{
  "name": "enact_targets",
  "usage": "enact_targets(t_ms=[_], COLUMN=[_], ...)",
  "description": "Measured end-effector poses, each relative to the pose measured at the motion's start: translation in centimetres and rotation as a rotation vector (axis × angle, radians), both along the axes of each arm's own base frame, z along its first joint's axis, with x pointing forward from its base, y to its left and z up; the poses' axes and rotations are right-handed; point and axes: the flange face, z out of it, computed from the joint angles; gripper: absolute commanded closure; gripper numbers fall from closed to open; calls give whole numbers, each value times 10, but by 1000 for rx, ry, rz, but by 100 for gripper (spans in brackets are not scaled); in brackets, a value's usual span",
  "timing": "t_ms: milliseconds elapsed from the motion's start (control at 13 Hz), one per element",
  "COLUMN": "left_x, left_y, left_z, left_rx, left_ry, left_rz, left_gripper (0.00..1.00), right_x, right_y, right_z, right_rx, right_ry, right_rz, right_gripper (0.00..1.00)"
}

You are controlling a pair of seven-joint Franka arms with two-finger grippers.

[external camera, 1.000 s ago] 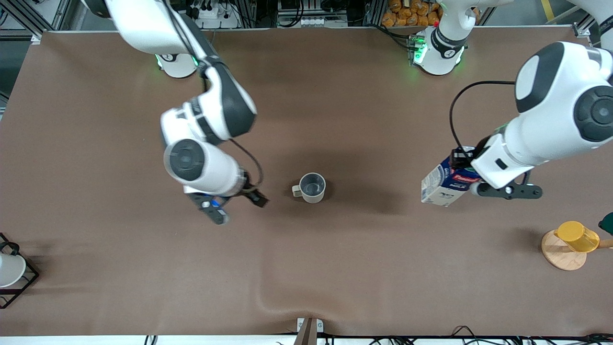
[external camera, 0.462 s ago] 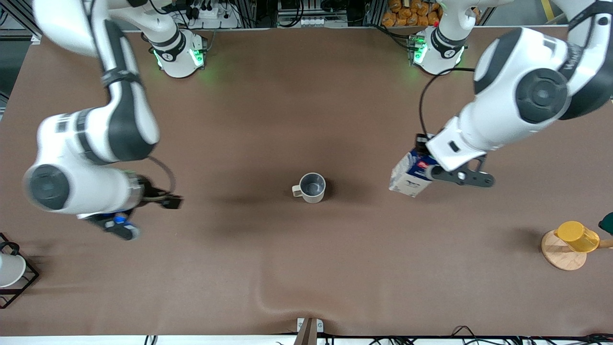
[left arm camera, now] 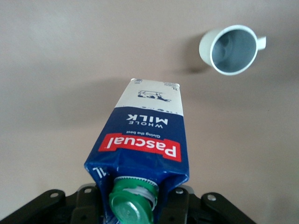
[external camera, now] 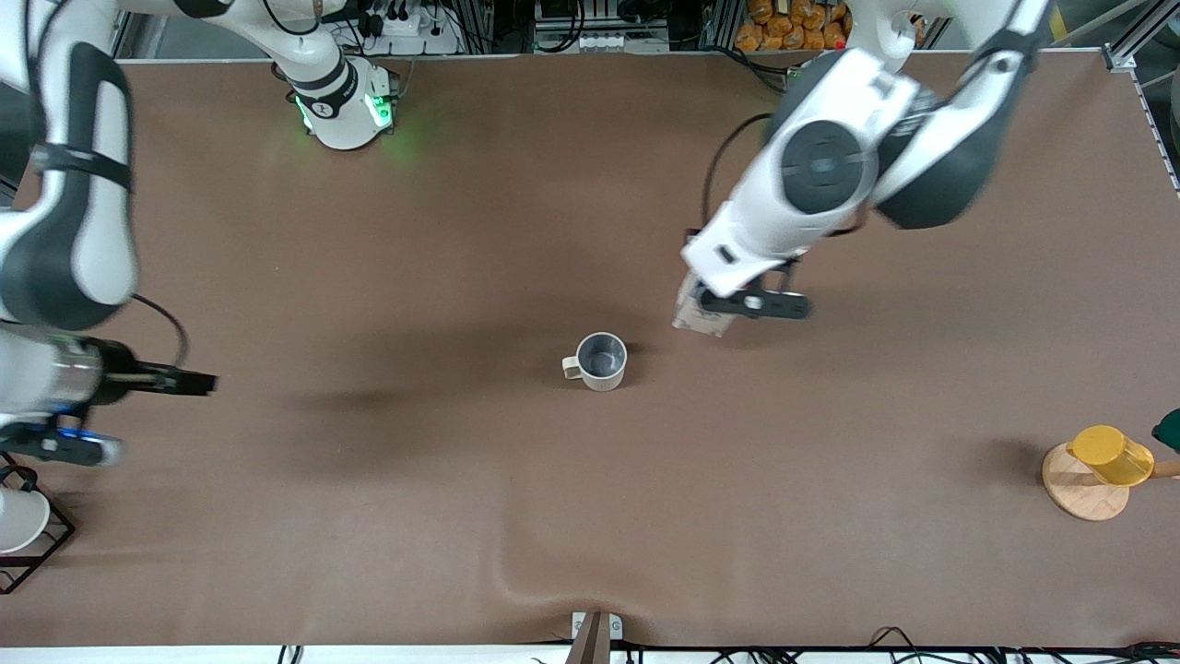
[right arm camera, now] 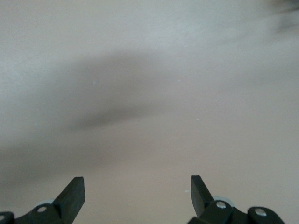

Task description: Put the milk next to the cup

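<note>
The milk (external camera: 694, 316) is a dark-blue carton with a green cap and a red label band. My left gripper (external camera: 712, 309) is shut on its top and holds it tilted above the table. It hangs beside the cup, toward the left arm's end. The cup (external camera: 597, 360) is a beige mug with a grey inside and stands upright mid-table. In the left wrist view the milk (left arm camera: 145, 140) fills the middle between my left gripper's (left arm camera: 135, 207) jaws, with the cup (left arm camera: 232, 49) apart from it. My right gripper (external camera: 60, 447) is open and empty over the right arm's end of the table; in its wrist view (right arm camera: 135, 191) almost only bare cloth shows.
A yellow cup (external camera: 1111, 454) lies on a round wooden stand (external camera: 1079, 493) at the left arm's end. A white cup in a black wire rack (external camera: 18, 526) stands at the right arm's end. The brown cloth has a wrinkle (external camera: 516, 572) near the front edge.
My left gripper has carried the milk from the left arm's end toward the cup. My right arm has swung away from the cup to its own end of the table.
</note>
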Motion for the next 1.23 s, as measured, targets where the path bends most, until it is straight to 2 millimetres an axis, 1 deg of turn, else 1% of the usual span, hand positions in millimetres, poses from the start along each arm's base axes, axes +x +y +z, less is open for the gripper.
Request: enact_targets(t_ms=[77, 154, 308, 462, 615, 846, 1000, 1231], left_x=[-5, -9, -22, -34, -44, -51, -50, -49], left_y=[-11, -21, -47, -72, -94, -116, -128, -141], left_z=[-14, -29, -55, -74, -87, -103, -111, -125], left_rx=[15, 31, 56, 59, 50, 46, 43, 63], left_ry=[22, 44, 72, 74, 61, 60, 56, 27], left_rz=[11, 20, 36, 48, 69, 96, 91, 87], left_gripper=[54, 54, 54, 52, 51, 51, 51, 52], right_x=[-7, -16, -38, -61, -86, -115, -125, -135], right_y=[-12, -19, -23, -25, -24, -23, -20, -6], right_z=[12, 24, 43, 56, 55, 42, 42, 55], right_rx=[6, 14, 30, 46, 60, 65, 71, 75], right_ry=[-10, -19, -34, -72, -103, -130, -134, -154], right_rz=[1, -3, -6, -8, -9, -5, 1, 28], right_gripper=[0, 0, 0, 0, 0, 0, 0, 0])
